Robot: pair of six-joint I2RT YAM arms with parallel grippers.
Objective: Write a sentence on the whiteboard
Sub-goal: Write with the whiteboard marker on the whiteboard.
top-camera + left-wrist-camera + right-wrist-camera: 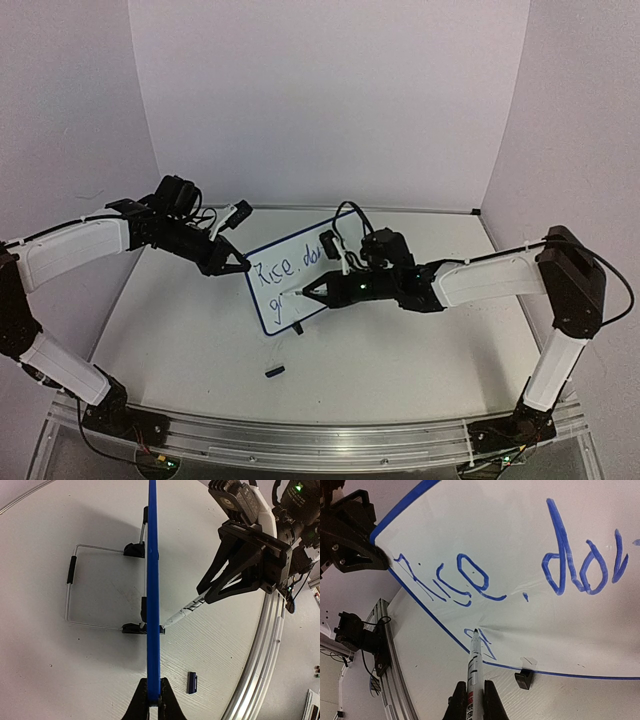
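The whiteboard (300,275) stands tilted at the table's middle; it shows edge-on as a blue line in the left wrist view (153,590) and fills the right wrist view (520,540). My left gripper (240,266) (153,700) is shut on its left edge. My right gripper (308,290) (472,700) is shut on a white marker (474,665) (187,611), its tip touching the board's lower left. The sentence (510,565) (283,268) reads "Rice. do…" in blue on the top line, with a first letter (482,640) begun on the second line.
A small dark marker cap (275,371) (192,682) lies on the table in front of the board. A wire stand (75,587) props the board from behind. Black clip feet (522,678) hold its bottom edge. An aluminium rail (320,440) runs along the near table edge.
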